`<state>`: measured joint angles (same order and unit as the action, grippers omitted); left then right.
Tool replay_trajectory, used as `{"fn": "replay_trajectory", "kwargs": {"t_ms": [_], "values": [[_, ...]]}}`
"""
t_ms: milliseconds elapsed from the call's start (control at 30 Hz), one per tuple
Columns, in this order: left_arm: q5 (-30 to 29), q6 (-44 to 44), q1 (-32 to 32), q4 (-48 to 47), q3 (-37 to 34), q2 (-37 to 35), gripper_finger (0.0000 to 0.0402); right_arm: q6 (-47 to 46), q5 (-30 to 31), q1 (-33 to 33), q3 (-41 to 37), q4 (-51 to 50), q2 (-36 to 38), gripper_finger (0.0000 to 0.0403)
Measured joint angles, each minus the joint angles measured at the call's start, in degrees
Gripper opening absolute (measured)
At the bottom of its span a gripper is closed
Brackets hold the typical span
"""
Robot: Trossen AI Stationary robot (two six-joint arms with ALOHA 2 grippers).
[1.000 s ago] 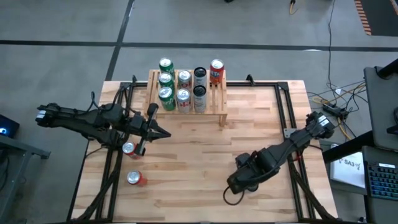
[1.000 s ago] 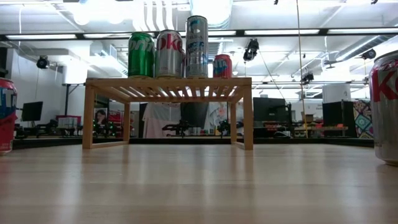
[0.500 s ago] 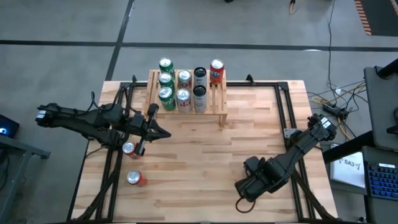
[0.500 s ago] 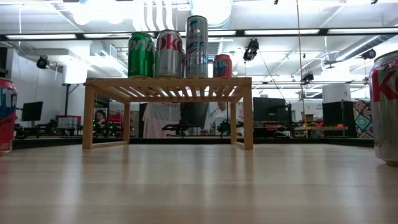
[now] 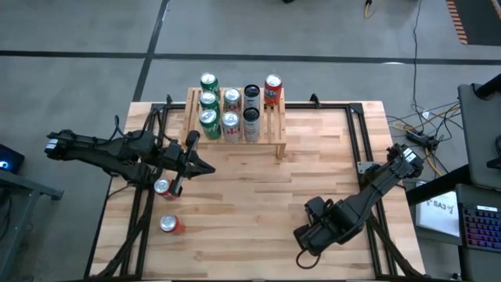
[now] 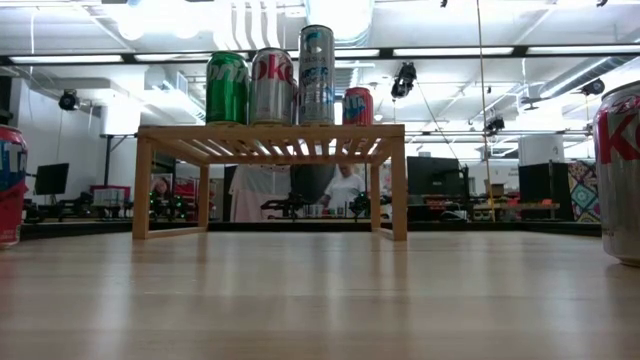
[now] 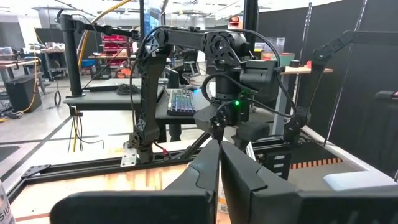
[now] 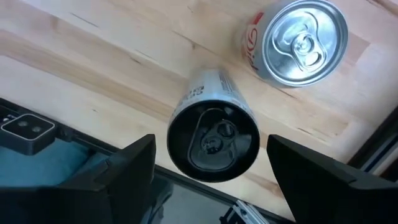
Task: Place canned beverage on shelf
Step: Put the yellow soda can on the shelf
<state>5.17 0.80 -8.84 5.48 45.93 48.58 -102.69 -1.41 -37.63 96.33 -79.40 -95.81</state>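
Eight cans already stood on the shelf (image 5: 235, 114). Left of it, near its front corner, the left gripper (image 5: 205, 168) waited with its fingers pressed together, two red cans (image 5: 165, 205) loose on the table nearby. Well right of the shelf, toward the table's near edge, the right gripper (image 8: 210, 165) hung with its fingers spread wide above a black-topped can (image 8: 213, 130), not yet gripped; a silver-topped can (image 8: 296, 41) stood just beside it. By my reckoning, four cans remained.
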Motion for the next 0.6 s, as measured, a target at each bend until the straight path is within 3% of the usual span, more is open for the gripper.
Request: {"fn": "replay_trajectory", "kwargs": {"t_ms": [600], "values": [[-0.03,-0.17,-0.02,0.00,-0.22,0.09,0.0000,0.80,-1.57,0.00,-0.22,2.01,-3.51,0.0295]]}}
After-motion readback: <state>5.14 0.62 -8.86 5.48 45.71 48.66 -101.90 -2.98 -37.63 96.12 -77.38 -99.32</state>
